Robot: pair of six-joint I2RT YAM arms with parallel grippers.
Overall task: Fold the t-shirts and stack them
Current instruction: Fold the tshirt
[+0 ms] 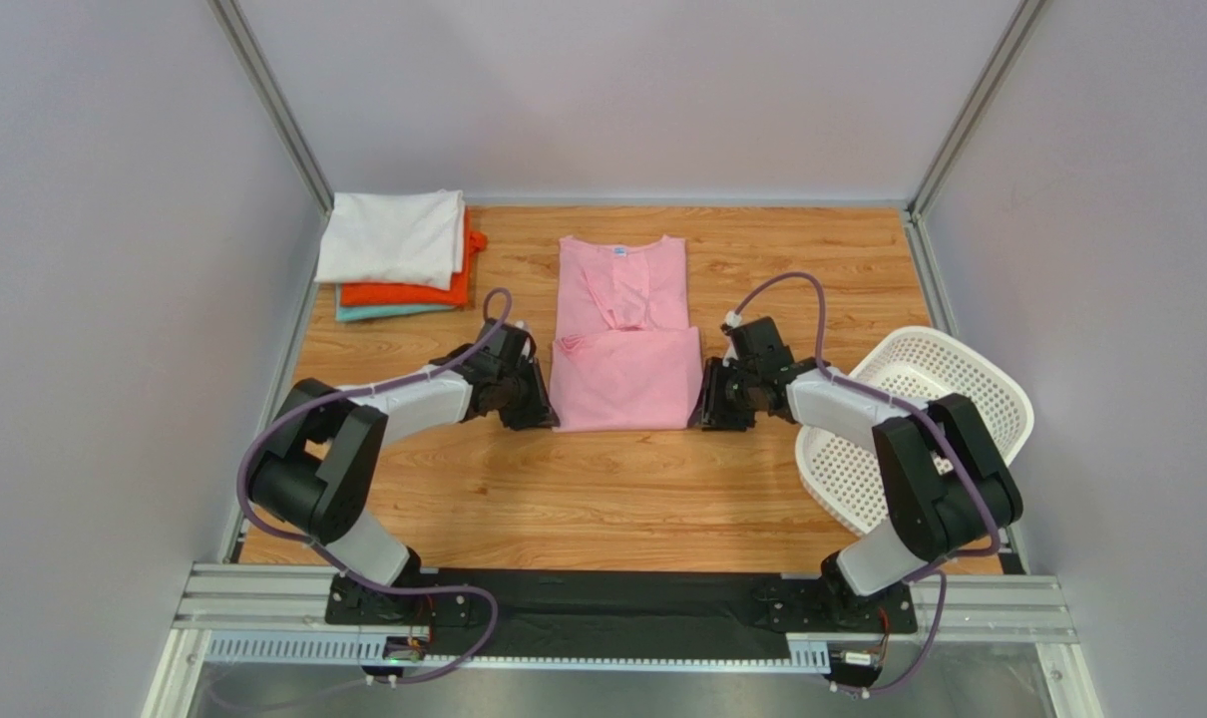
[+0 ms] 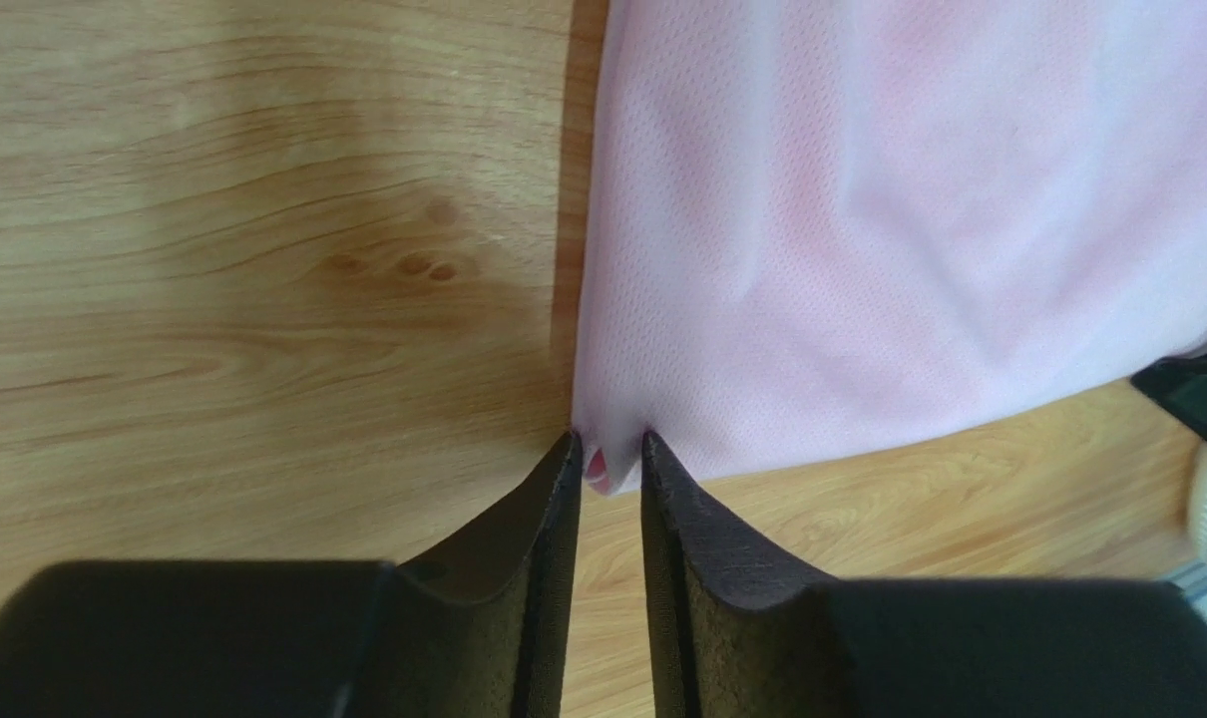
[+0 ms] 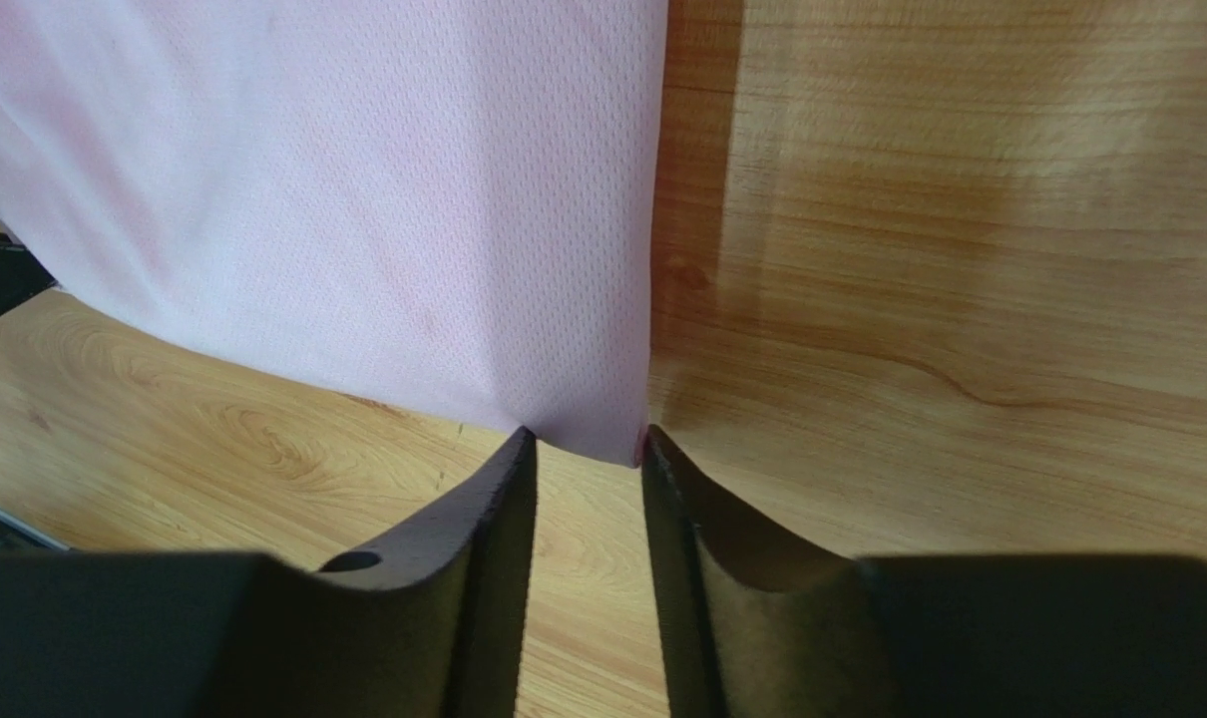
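Observation:
The pink t-shirt (image 1: pixel 622 337) lies in the middle of the table with its collar at the far end. Its near part looks raised between the two grippers. My left gripper (image 1: pixel 536 401) holds the near left corner; in the left wrist view the corner (image 2: pixel 613 461) is puckered between the narrowly parted fingertips. My right gripper (image 1: pixel 710 404) is closing on the near right corner (image 3: pixel 602 427) between its tips. At the far left is a folded stack: white t-shirt (image 1: pixel 392 237) on top, orange-red t-shirt (image 1: pixel 419 293) under it, teal t-shirt (image 1: pixel 385 313) at the bottom.
A white perforated basket (image 1: pixel 917 419) sits tilted at the right edge, right behind my right arm. Grey walls enclose the wooden table (image 1: pixel 610 494) on three sides. The black base rail runs along the near edge.

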